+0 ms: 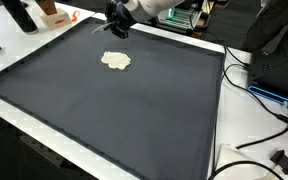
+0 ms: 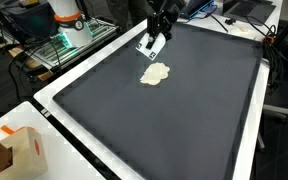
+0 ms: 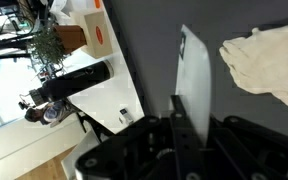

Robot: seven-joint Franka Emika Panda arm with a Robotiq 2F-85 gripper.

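My gripper (image 3: 191, 128) is shut on a thin white flat piece (image 3: 195, 78), which stands edge-on between the fingers in the wrist view. In both exterior views the gripper (image 1: 117, 32) (image 2: 157, 36) hangs just above the far part of the dark grey mat (image 1: 134, 110) (image 2: 184, 120), with the white piece (image 2: 150, 45) tilted under it. A piece of cream dough (image 1: 116, 61) (image 2: 155, 73) (image 3: 269, 60) lies flat on the mat, close beside the gripper and not touching it.
A white table border (image 1: 44, 140) (image 2: 74, 140) rings the mat. An orange-and-white box (image 2: 24, 150) (image 3: 89, 35), a small plant (image 3: 49, 45) and a black cylinder (image 3: 79, 80) stand off the mat. Cables (image 1: 269, 120) and a black device (image 1: 279, 50) lie along one side.
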